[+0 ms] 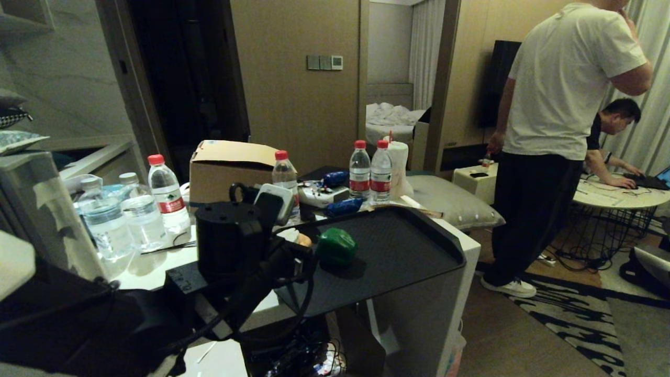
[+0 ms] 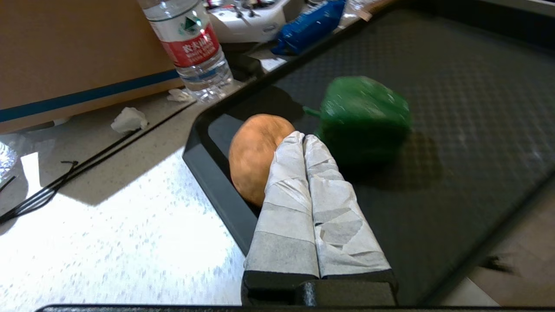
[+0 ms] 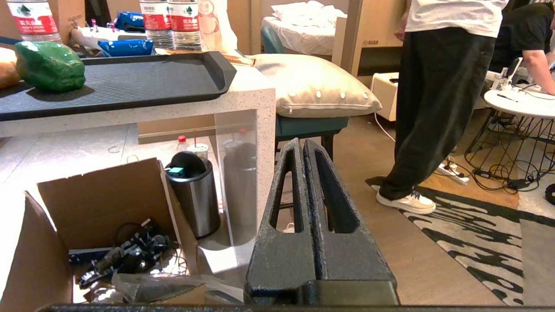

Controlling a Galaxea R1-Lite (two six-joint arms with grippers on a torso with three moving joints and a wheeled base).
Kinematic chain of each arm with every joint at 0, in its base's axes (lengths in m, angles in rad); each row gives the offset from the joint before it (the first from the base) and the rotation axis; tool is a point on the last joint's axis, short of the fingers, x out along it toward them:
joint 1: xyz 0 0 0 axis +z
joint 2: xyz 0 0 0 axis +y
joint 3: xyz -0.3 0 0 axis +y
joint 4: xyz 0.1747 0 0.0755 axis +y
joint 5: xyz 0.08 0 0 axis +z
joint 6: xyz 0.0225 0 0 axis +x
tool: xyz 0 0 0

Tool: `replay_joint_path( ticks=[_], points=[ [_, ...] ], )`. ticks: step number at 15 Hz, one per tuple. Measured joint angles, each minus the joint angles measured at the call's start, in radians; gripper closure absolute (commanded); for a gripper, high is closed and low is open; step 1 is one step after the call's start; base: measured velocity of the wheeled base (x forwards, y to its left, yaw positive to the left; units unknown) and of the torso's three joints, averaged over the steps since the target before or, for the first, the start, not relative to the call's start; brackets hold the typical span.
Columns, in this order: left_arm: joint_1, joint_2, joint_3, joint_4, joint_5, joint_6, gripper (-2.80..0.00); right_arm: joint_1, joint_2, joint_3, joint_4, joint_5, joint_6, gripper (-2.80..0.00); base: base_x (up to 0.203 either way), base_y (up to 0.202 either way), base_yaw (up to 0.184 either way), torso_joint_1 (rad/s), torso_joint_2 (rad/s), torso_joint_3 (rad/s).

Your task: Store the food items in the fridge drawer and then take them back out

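Left gripper pressed together (empty), tips over potato beside green pepper on black tray. Right gripper closed too, low beside table.

Ahead of the left gripper, potato and green pepper block the path; beyond them the tray floor lies open. The tray rim borders the potato side.
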Motion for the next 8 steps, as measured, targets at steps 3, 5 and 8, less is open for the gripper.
replay_joint_path(
  ticks=[3,5,8],
  points=[
    [0.014,0.040,-0.037,-0.004,0.009,0.000,0.00,0.000,0.000,0.000,0.000,0.000,0.001,0.00,0.000,0.000,0.000,0.000,0.00,0.000],
    [0.019,0.065,-0.067,-0.004,0.017,0.001,0.00,0.000,0.000,0.000,0.000,0.000,0.001,0.00,0.000,0.000,0.000,0.000,0.00,0.000],
    [0.021,0.092,-0.092,-0.002,0.017,0.001,0.00,0.000,0.000,0.000,0.000,0.000,0.002,0.00,0.000,0.000,0.000,0.000,0.00,0.000]
  ],
)
